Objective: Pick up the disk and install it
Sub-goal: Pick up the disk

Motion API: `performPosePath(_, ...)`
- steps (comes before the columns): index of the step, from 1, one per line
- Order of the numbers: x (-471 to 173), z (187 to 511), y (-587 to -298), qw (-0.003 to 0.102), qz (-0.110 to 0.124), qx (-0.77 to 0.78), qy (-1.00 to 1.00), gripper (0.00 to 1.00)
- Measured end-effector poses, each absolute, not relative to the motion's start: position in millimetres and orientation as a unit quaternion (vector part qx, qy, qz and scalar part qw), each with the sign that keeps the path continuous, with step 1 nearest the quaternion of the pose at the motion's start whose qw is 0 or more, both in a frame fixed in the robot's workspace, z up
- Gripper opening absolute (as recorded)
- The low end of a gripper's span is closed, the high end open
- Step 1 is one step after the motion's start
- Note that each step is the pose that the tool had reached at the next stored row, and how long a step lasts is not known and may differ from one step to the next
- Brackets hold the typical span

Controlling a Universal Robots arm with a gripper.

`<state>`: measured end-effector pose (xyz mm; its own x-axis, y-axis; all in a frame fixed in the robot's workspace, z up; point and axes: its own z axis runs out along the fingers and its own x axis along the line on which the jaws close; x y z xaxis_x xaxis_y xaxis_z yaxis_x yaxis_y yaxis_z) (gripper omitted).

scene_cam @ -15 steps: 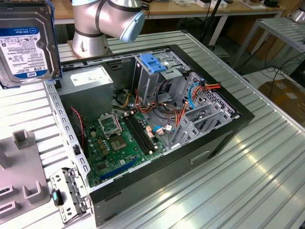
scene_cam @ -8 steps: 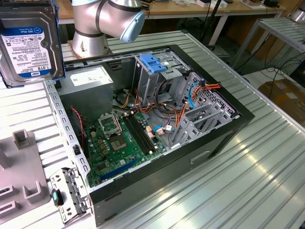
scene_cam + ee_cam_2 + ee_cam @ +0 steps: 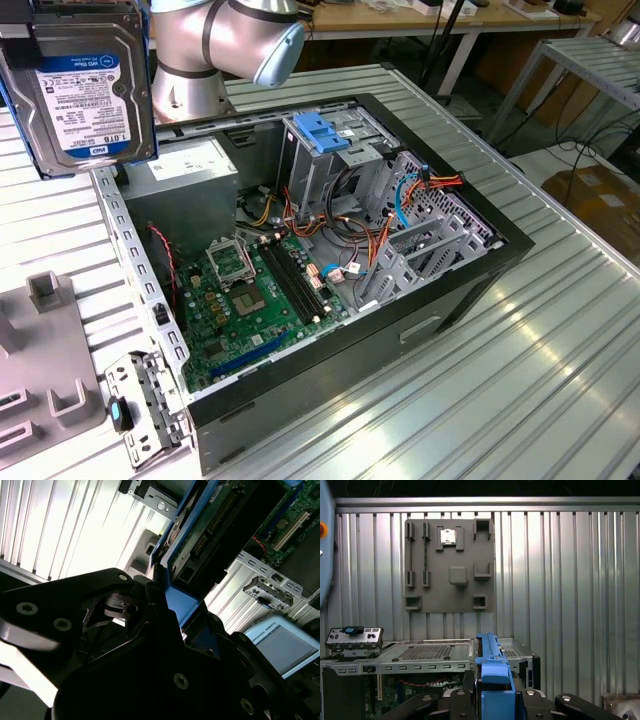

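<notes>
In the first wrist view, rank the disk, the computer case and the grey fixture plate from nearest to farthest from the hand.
1. The disk: clamped by its blue rail in the hand itself.
2. The computer case: its open rim lies just beyond the disk.
3. The grey fixture plate: farther out, flat on the ribbed table past the case.

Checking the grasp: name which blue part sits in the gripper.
The blue rail of the disk, clamped in the gripper. The blue latch sits on the drive cage; the blue clip on a bracket beside the case.
</notes>
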<state>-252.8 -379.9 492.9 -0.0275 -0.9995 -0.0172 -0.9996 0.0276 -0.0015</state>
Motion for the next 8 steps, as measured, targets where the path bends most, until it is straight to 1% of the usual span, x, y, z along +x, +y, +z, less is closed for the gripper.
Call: performPosePath(8, -247.6, 492.8, -381.4, 0.007, 0.005, -0.697, 0.717, 0.37)
